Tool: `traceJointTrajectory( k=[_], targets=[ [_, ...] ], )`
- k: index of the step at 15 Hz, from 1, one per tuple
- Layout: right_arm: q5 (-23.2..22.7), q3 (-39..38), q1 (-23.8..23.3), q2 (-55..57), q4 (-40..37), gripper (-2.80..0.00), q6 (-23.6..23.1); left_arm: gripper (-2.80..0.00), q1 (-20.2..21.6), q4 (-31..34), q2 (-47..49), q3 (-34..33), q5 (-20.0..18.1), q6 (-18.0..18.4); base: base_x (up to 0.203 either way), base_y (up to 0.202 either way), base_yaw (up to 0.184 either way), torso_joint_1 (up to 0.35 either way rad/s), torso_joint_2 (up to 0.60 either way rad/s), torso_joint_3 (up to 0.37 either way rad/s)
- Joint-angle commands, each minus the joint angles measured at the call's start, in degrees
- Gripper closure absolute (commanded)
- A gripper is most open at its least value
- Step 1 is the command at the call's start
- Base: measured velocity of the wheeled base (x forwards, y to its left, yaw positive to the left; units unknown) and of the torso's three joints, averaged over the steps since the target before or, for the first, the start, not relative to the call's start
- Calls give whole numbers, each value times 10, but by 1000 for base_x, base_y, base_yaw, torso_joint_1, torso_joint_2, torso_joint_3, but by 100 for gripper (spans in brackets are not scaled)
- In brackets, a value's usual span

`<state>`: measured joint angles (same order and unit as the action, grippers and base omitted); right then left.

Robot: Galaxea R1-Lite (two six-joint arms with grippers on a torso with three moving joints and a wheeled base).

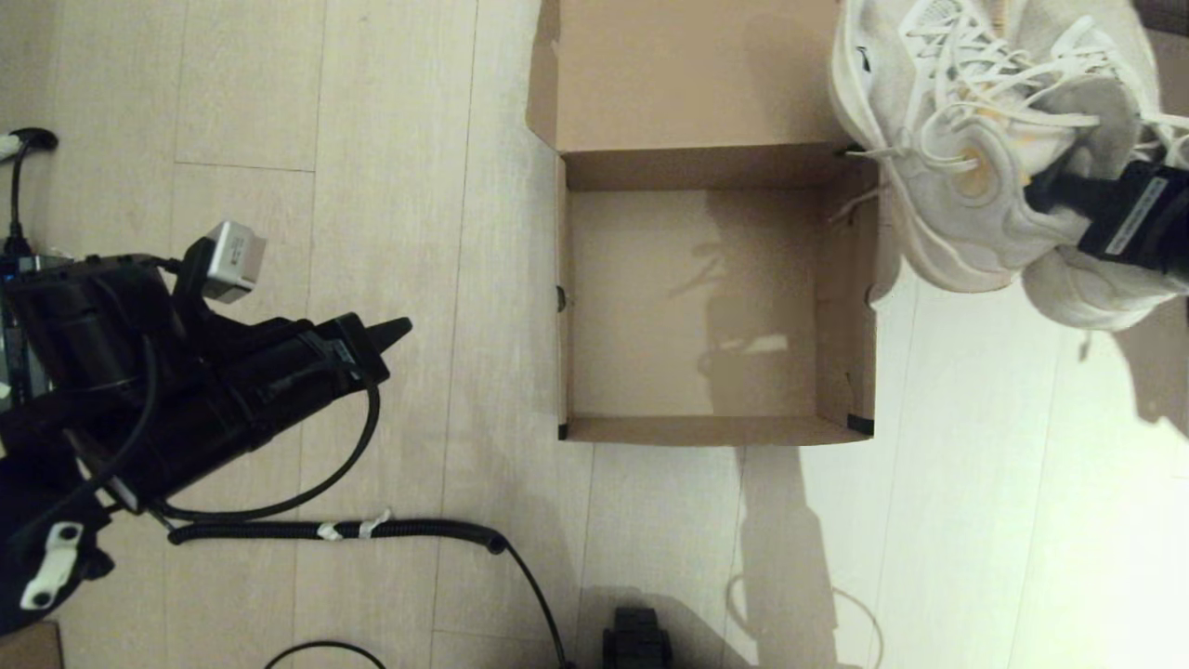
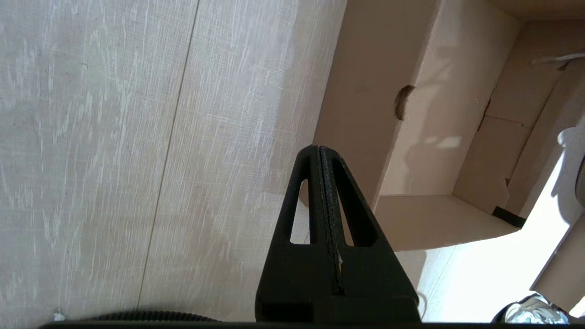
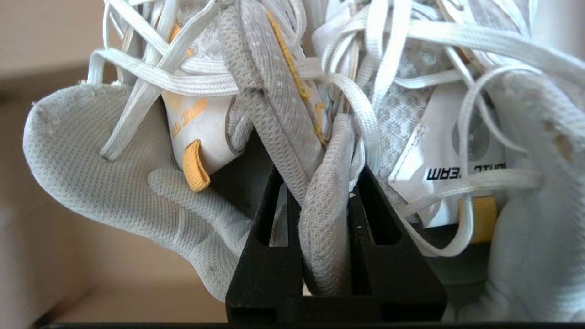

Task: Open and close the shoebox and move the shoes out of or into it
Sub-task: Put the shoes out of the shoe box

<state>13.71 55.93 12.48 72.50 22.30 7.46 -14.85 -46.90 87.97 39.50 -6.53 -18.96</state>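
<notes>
Beyond the shoebox's right wall hang the shoes, both pinched at their collars by the right pincer, toes pointing away from the robot. The box lies to their left, lid back, nothing inside. The left pincer, pressed together, idles over the floor.

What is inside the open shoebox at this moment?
The shoebox shows only its bare cardboard floor and shadows; no wall hides any part. The shoes hang outside, beyond its right wall, pinched in the right gripper.
</notes>
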Motion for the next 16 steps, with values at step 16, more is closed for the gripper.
traceJointTrajectory(
  k=[16],
  targets=[
    [-29, 109, -184, 161, 68, 0, 0, 0, 18, -10, 21, 2, -7, -5, 0, 0, 0, 0, 0, 0]
  ],
)
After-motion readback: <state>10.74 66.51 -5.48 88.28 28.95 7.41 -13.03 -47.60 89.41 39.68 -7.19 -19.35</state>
